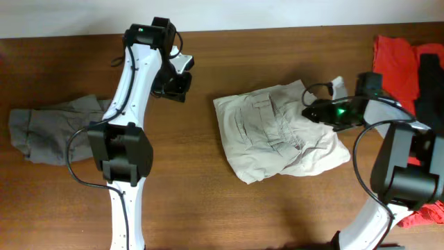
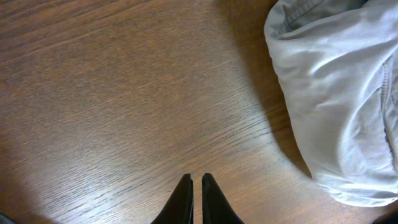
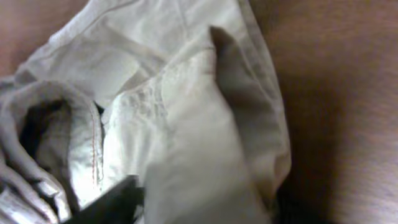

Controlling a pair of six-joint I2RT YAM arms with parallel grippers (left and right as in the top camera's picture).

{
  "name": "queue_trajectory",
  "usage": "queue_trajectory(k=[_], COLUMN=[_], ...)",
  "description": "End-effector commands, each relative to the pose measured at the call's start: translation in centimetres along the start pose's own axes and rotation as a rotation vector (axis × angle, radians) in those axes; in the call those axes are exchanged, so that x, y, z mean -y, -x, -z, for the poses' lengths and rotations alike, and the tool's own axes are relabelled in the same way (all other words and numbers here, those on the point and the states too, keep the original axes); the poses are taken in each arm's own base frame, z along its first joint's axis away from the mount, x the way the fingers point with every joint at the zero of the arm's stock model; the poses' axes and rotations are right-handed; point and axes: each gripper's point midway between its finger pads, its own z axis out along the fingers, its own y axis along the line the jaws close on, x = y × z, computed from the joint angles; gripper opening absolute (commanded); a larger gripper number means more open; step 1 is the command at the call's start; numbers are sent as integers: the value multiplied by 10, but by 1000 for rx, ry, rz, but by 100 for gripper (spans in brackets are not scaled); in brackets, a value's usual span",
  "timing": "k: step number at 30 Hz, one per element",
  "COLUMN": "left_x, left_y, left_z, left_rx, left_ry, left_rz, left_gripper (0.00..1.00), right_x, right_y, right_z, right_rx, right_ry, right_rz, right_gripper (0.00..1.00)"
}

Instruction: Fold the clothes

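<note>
The beige shorts (image 1: 277, 132) lie folded into a rough square in the middle of the table. My right gripper (image 1: 316, 111) is at their right edge. In the right wrist view the shorts (image 3: 168, 93) fill the left and middle of the frame, and a thick fold of them sits in my right gripper (image 3: 199, 199). Both dark fingers show, one on each side of the fold. My left gripper (image 1: 173, 80) hovers over bare wood left of the shorts. In its own view the left gripper (image 2: 196, 182) is shut and empty, with a pale fold of cloth (image 2: 336, 106) to its right.
A gray garment (image 1: 48, 125) lies crumpled at the left edge, partly under the left arm. A red garment (image 1: 399, 62) and a black one (image 1: 430, 76) are heaped at the far right. More red cloth (image 1: 427, 212) shows behind the right arm's base.
</note>
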Motion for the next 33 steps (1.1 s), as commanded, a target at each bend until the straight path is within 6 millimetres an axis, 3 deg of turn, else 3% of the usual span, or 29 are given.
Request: queue_trajectory(k=[1,4,8,13,14,19,24,30,33], left_x=[-2,-2,-2,-5,-5,-3,-3,-8,-9], left_y=[1,-1,-5,-10,-10,-16,-15,-16,-20], left_z=[0,0,1,1,1,4,25,72,91], left_rx=[2,-8,-20,-42,-45,-61,-7,113,154], left_ry=[-7,-8,-9,13,12,-8,-29,-24,-23], left_rz=[1,4,6,12,13,38,47,58,64], left_gripper=[7,6,6,6,6,3,2,3,9], right_x=[7,-4,-19,-28,-36,-73,-116,-152,-164], right_y=[-47,-42,-30,-14,-11,-9,-18,-36,-45], right_z=[-32,-20,3,49,70,103,106,88,73], right_rx=[-143,-134,-119,-75,-62,-52,-88,-77,-84], right_ry=[11,32,22,-147,-238,-397,-528,-648,-681], right_rz=[-71,-71,-58,-57,-39,15,73,121,144], right_gripper=[48,24,4,4,4,4,4,4,4])
